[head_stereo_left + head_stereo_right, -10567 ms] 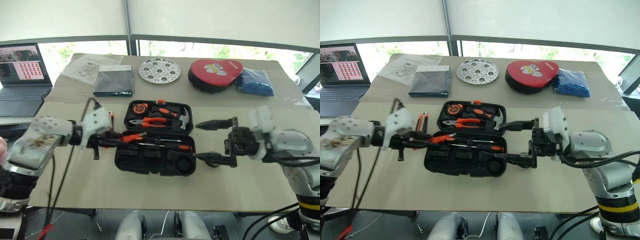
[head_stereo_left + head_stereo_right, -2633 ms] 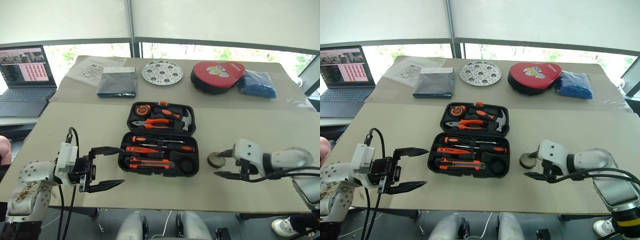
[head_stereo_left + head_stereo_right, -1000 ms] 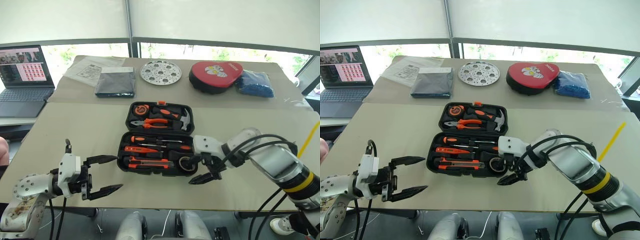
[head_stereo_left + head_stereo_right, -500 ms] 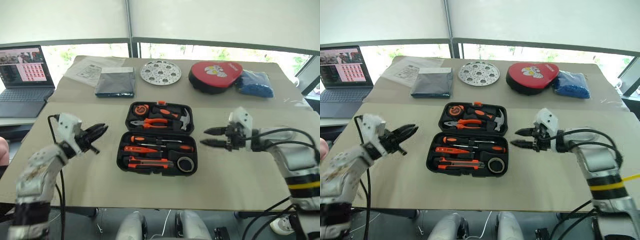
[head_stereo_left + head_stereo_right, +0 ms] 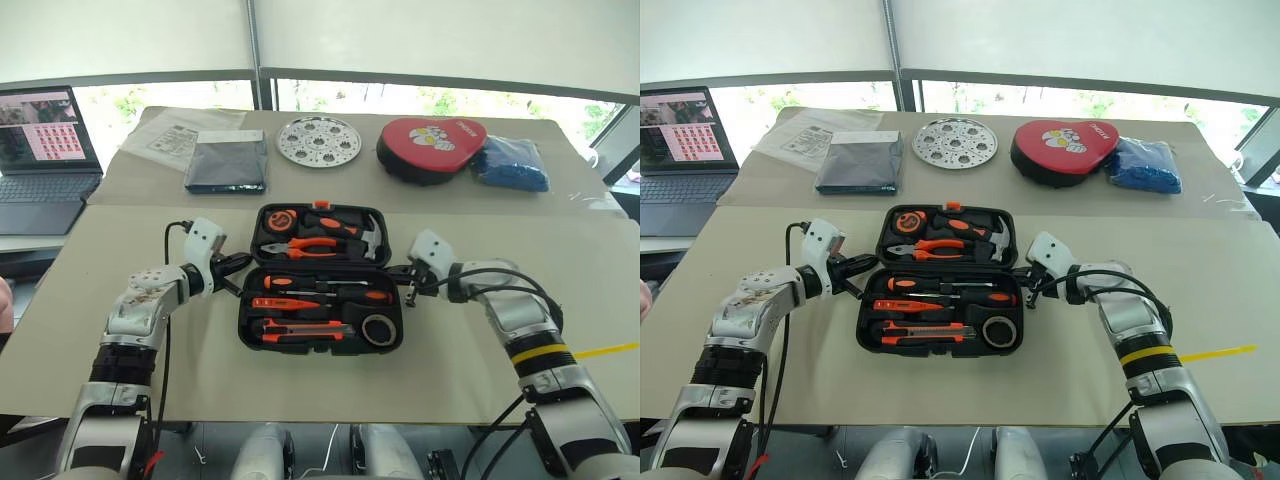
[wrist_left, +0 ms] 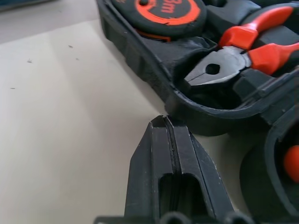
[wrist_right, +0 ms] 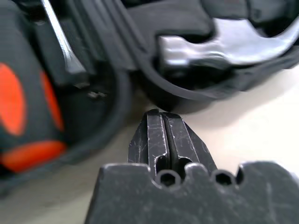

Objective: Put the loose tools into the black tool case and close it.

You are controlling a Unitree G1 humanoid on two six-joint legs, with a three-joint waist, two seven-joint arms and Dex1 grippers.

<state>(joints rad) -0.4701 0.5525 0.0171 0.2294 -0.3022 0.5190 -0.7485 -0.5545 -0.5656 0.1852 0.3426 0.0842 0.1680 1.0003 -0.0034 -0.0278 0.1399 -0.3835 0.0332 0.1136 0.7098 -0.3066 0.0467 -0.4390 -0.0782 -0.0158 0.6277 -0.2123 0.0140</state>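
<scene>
Tabletop: both end effectors (image 5: 236, 264) (image 5: 403, 270), formerly agape, now clamped empty beside case (image 5: 320, 320) hinge.

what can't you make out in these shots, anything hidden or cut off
- Head views: whether either end effector touches the black tool case; the tips meet the case sides at the hinge, and the arms cover them.
- Left wrist view: the tape measure is cut off by the edge.
- Right wrist view: the hammer is blurred, its handle cut off.
- Head views: the print on the laptop screen is too small to read.
</scene>
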